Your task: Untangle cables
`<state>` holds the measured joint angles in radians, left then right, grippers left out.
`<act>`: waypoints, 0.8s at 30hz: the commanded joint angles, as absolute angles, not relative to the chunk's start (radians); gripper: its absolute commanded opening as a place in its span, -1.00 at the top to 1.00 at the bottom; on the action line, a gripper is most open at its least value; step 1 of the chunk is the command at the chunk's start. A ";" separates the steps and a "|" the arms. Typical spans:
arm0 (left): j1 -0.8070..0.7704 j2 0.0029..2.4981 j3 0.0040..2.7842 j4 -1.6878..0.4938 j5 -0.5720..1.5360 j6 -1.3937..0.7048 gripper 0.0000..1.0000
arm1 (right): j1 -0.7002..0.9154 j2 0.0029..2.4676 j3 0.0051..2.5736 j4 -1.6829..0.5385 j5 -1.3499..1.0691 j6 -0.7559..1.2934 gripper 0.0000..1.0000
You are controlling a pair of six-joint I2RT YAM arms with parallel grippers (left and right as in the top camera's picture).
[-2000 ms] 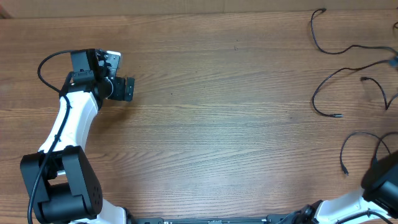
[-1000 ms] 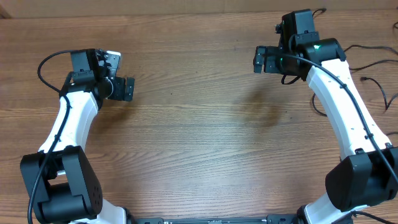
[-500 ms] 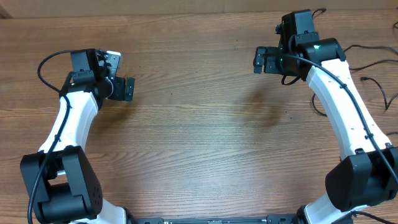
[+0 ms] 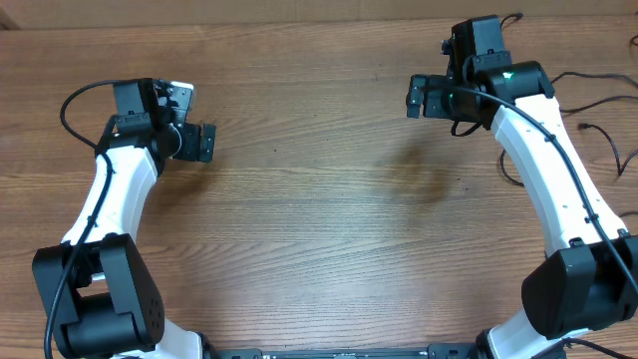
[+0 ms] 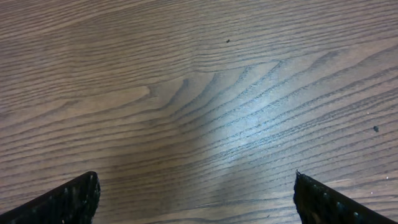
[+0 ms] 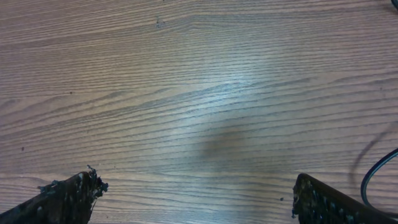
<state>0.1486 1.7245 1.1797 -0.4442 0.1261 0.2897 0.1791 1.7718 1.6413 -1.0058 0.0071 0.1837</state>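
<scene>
Cables [image 4: 584, 127], thin black separate strands, are seen at the far right of the worktop [image 4: 319, 199], partly hidden by the right arm [image 4: 546, 150], so uncounted. Left tool [image 4: 206, 142] and right tool [image 4: 416, 96] are both spread apart, empty.

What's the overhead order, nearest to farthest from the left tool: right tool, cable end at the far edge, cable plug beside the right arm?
From the left tool:
1. the right tool, upper right of centre.
2. the cable end, at the far edge of the table.
3. the cable plug, just right of the right arm.
</scene>
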 commanded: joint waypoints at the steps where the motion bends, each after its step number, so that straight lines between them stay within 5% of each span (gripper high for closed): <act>1: 0.151 1.737 1.181 -0.441 0.126 0.276 -0.99 | 0.184 1.740 1.637 -1.001 0.006 0.186 -1.00; 15: 0.148 1.766 1.180 -0.444 0.123 0.276 -0.99 | 0.184 1.740 1.637 -1.001 0.006 0.186 -1.00; 24: 0.029 1.671 1.180 -0.448 -0.066 0.276 -0.99 | 0.184 1.740 1.637 -1.001 0.006 0.186 -1.00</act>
<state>0.0818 1.7462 1.1797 -0.4488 0.0170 0.2893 0.1791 1.7718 1.6413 -1.0054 0.0071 0.1837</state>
